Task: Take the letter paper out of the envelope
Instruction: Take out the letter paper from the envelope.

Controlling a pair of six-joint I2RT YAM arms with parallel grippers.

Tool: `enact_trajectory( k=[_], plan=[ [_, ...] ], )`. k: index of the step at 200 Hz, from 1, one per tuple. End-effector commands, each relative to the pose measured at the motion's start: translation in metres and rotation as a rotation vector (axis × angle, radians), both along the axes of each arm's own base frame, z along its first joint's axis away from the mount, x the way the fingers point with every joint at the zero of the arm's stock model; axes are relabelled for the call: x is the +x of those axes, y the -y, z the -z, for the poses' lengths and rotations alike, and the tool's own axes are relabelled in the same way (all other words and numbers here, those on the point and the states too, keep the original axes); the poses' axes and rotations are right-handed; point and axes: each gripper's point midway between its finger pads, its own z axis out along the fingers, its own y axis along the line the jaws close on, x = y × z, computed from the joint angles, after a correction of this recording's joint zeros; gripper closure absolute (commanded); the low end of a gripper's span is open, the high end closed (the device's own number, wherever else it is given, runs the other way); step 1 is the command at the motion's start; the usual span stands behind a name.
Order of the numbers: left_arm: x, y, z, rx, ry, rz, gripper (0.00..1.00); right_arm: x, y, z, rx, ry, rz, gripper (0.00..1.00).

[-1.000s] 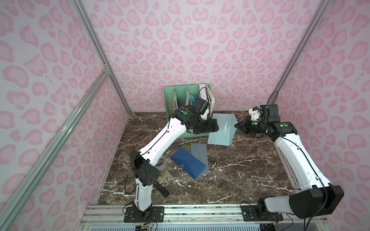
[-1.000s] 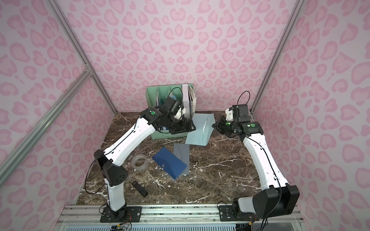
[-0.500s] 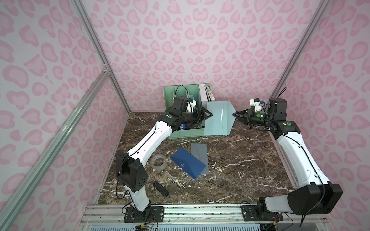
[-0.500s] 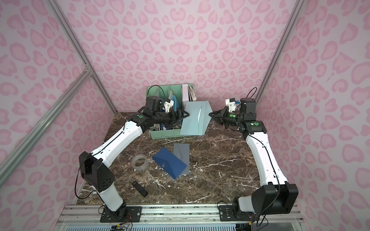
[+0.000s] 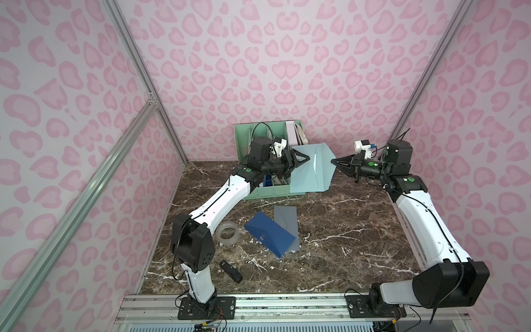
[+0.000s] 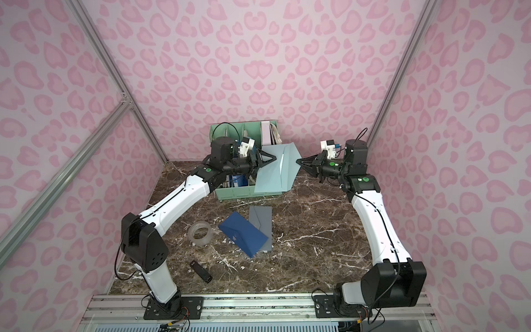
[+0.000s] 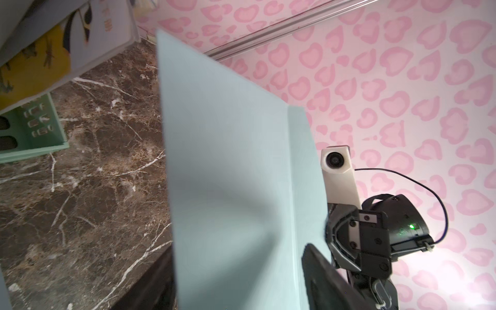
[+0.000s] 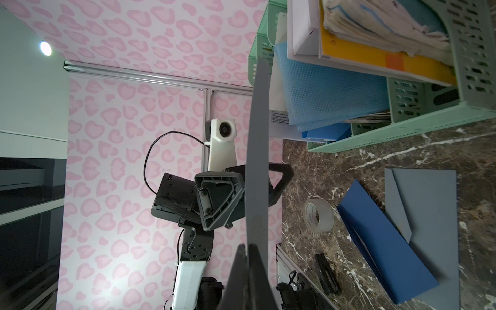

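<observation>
A light blue envelope (image 5: 310, 175) hangs upright above the table in both top views, its lower corner in front of the green organizer. My right gripper (image 5: 333, 161) is shut on the envelope's right edge (image 8: 257, 150); its pads (image 8: 248, 245) pinch the sheet edge-on. My left gripper (image 5: 306, 158) is at the envelope's upper left edge (image 7: 228, 174), open, with one finger (image 7: 316, 257) on each side of the sheet and gaps showing. From the right wrist I see that left gripper (image 8: 257, 193) straddling the sheet. The letter paper is hidden.
A green file organizer (image 5: 267, 192) full of folders stands at the back, right behind the envelope. On the marble table lie a dark blue envelope (image 5: 268, 234) over a grey one (image 5: 287, 218), a tape roll (image 5: 228, 233) and a small black object (image 5: 231, 271).
The right arm has raised the light blue envelope higher in the air and stood it upright. My left gripper has swung round to its left edge, and its jaws have narrowed around the sheet.
</observation>
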Motion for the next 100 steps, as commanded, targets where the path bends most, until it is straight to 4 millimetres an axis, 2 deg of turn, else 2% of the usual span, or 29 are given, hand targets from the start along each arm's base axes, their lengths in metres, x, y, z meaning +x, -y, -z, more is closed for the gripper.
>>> enact_trajectory(
  k=[1,10,21,36,60,62,82,100],
  plan=[
    [-0.001,0.003,-0.024,-0.093,0.042,0.01,0.89,-0.001,-0.001,-0.006,0.017,0.024,-0.019,1.0],
    [0.0,0.003,-0.028,-0.121,0.041,0.007,0.98,-0.001,-0.001,-0.003,0.014,0.022,-0.018,1.0],
    [0.002,0.004,-0.032,-0.15,0.04,0.007,1.0,-0.001,-0.001,-0.001,0.011,0.017,-0.013,0.99],
    [0.004,0.005,-0.036,-0.172,0.037,0.01,1.0,-0.001,0.002,-0.003,0.006,0.031,0.002,0.83],
    [0.007,0.001,-0.042,-0.187,0.038,-0.005,1.0,-0.001,0.005,-0.001,-0.019,0.04,0.029,0.52],
    [0.007,0.001,-0.042,-0.189,0.039,-0.007,1.0,-0.001,0.006,0.009,-0.022,0.015,0.031,0.5],
    [0.011,-0.002,-0.045,-0.191,0.037,-0.025,1.0,-0.006,0.005,0.018,-0.052,0.013,0.04,0.34],
    [0.015,-0.003,-0.044,-0.185,0.029,-0.038,1.0,-0.012,-0.004,0.025,-0.095,0.025,0.03,0.26]
  ],
)
